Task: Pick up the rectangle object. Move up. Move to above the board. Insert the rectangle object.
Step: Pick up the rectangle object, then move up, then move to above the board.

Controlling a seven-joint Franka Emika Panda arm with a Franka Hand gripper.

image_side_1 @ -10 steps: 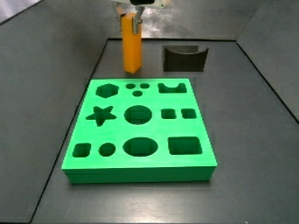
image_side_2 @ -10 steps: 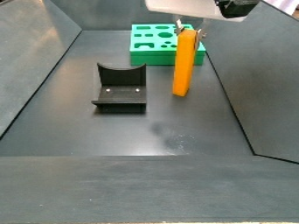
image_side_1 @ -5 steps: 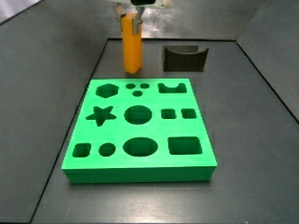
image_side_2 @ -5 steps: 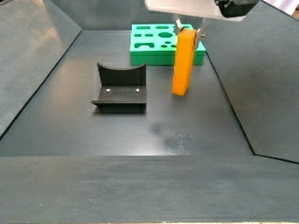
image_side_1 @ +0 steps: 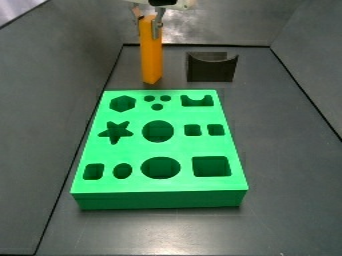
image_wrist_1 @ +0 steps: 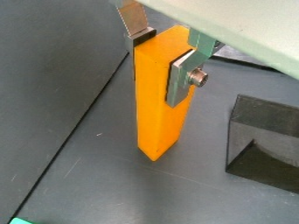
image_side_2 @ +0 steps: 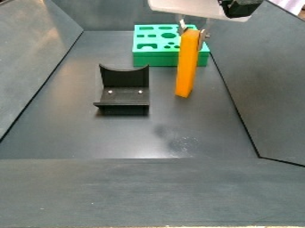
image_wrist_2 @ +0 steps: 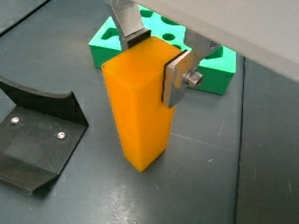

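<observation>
The rectangle object (image_side_1: 151,55) is a tall plain orange block, standing upright on or just above the dark floor behind the board's far edge. My gripper (image_side_1: 152,14) is shut on its top end. In both wrist views the silver fingers (image_wrist_1: 181,77) press flat on opposite faces of the rectangle object (image_wrist_1: 158,101), and nothing else lies between them. The board (image_side_1: 134,150) is a thick green slab with star, hexagon, circle, square and oval holes. It also shows beyond the block in a side view (image_side_2: 161,55) and in a wrist view (image_wrist_2: 222,66).
The fixture (image_side_1: 210,67), a dark L-shaped bracket with a curved notch, stands on the floor beside the block, seen also in a side view (image_side_2: 120,89) and a wrist view (image_wrist_2: 35,131). Sloping dark walls (image_side_2: 36,80) close in the floor on both sides.
</observation>
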